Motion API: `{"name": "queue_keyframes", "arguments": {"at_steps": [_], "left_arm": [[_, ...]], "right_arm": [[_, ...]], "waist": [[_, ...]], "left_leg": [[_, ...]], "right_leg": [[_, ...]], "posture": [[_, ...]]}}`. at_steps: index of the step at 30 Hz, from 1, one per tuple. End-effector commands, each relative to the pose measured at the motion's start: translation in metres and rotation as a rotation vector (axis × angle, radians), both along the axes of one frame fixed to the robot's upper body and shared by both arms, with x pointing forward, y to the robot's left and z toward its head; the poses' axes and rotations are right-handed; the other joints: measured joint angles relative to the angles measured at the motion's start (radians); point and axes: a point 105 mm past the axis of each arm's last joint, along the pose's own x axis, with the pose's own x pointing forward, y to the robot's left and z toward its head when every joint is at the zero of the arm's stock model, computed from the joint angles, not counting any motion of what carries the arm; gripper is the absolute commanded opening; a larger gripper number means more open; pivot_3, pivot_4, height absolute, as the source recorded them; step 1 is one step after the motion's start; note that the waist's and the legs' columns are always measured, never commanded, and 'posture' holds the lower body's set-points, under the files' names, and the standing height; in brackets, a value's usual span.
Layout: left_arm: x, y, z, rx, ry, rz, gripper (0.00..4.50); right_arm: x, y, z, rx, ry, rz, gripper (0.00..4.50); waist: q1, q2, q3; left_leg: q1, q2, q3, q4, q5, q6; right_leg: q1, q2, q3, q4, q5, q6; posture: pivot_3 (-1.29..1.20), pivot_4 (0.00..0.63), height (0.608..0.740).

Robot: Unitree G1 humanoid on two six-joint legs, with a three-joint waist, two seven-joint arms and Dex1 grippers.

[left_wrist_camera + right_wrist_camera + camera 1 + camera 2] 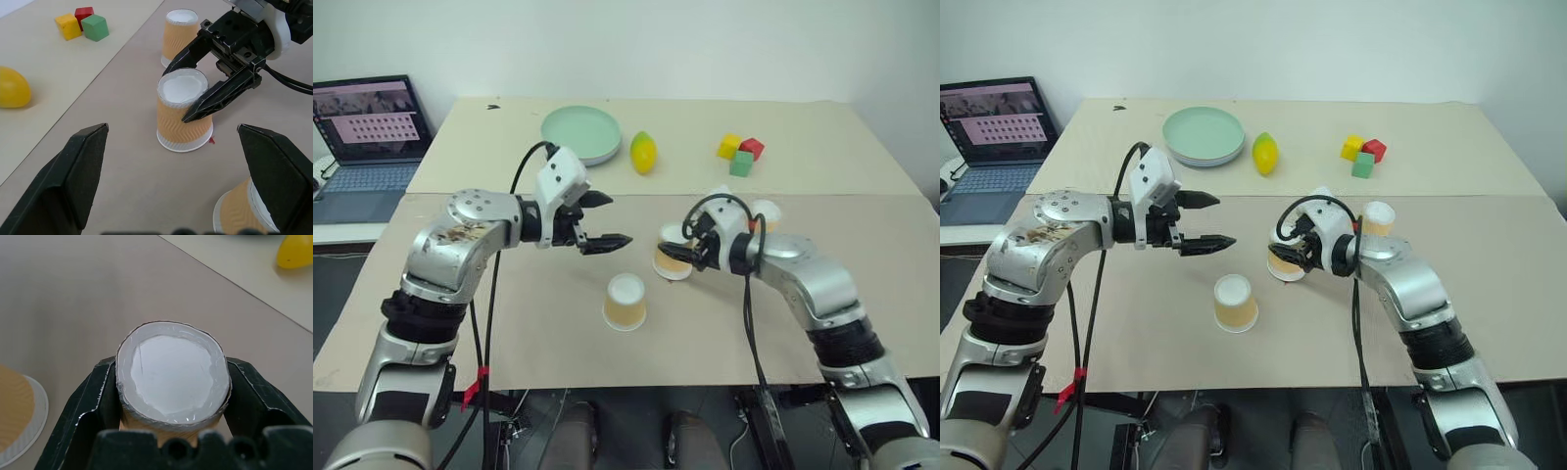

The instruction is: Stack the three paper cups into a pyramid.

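Tan table sheet [509,333], three inverted cups. Middle cup [183,115] clamped by right gripper [195,78], on or near sheet; near cup [625,302] ahead-left of it, far cup [1378,216] behind. Left gripper [605,217] released, empty, hovering left of middle cup. Risk: thin wall crushed by tight clamp, or near cup toppled in transit.

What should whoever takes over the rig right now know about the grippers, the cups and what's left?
Left gripper: open, holding nothing, above the table.
Right gripper: shut on the middle cup, which stands upside down on the table.
Near cup: upside down, alone, nearer the robot.
Far cup: upside down, behind the right arm.
Done: no stacking yet; all three stand apart.
Left: set two side by side as a base, then put the third on top.
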Motion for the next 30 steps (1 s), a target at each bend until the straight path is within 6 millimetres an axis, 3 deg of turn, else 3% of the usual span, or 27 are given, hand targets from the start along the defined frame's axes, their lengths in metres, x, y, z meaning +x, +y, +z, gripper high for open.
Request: {"name": "queue_keyframes", "arguments": {"at_steps": [1, 9, 15, 16, 17, 19, 25, 30], "left_arm": [[-0.005, 0.001, 0.012, -0.018, -0.043, -0.002, 4.5], [-0.006, 0.003, 0.011, -0.016, -0.038, 0.003, 4.5], [-0.004, 0.002, 0.01, -0.015, -0.042, 0.003, 4.5], [-0.004, 0.002, 0.01, -0.014, -0.042, 0.002, 4.5], [-0.004, 0.002, 0.01, -0.013, -0.042, 0.001, 4.5], [-0.004, 0.002, 0.009, -0.011, -0.046, 0.002, 4.5], [-0.004, 0.001, 0.01, -0.018, -0.047, 0.001, 4.5], [-0.004, 0.0, 0.009, -0.018, -0.044, -0.002, 4.5]], "right_arm": [[0.007, 0.009, 0.024, 0.023, -0.089, 0.026, 2.61], [0.01, 0.025, 0.038, 0.088, -0.109, 0.047, 2.61], [0.007, 0.03, 0.036, 0.113, -0.097, 0.054, 2.61], [0.007, 0.029, 0.035, 0.114, -0.093, 0.049, 3.58], [0.007, 0.029, 0.034, 0.115, -0.09, 0.046, 3.73], [0.005, 0.028, 0.026, 0.118, -0.071, 0.039, 4.47], [0.004, 0.017, 0.015, 0.126, -0.053, -0.016, 4.47], [-0.003, -0.004, 0.053, 0.249, -0.097, -0.009, 4.47]], "waist": [[-0.003, 0.0, 0.0], [-0.008, 0.0, 0.0], [-0.008, 0.0, 0.0], [-0.008, 0.0, 0.0], [-0.008, 0.0, 0.0], [-0.008, 0.0, 0.0], [-0.009, 0.0, 0.0], [-0.006, 0.0, 0.0]], "left_leg": [[0.0, 0.0, 0.0, 0.0, 0.0, 0.0], [0.0, 0.0, 0.0, 0.0, 0.0, 0.0], [0.0, 0.0, 0.001, 0.0, 0.0, 0.0], [0.0, 0.0, 0.001, 0.0, 0.0, 0.0], [0.0, 0.0, 0.001, 0.0, 0.0, 0.0], [0.0, 0.0, 0.001, 0.0, 0.0, 0.0], [0.0, 0.0, 0.001, -0.001, 0.0, 0.0], [0.0, 0.0, 0.001, -0.001, 0.001, -0.001]], "right_leg": [[0.0, 0.0, 0.0, 0.0, 0.0, 0.0], [-0.001, 0.0, 0.001, 0.002, 0.0, 0.0], [-0.003, 0.0, 0.001, 0.003, 0.0, 0.0], [-0.003, 0.0, 0.001, 0.003, 0.0, 0.0], [-0.003, 0.0, 0.002, 0.003, 0.0, 0.0], [-0.003, 0.0, 0.002, 0.003, 0.0, 0.0], [-0.003, 0.0, 0.002, 0.004, 0.0, 0.0], [-0.003, 0.0, 0.002, 0.004, 0.0, 0.0]], "posture": [[0.0, 0.15, 0.74], [0.0, 0.15, 0.74], [0.0, 0.15, 0.74], [0.0, 0.15, 0.74], [0.0, 0.15, 0.74], [0.0, 0.15, 0.74], [0.0, 0.15, 0.74], [0.0, 0.15, 0.74]]}}
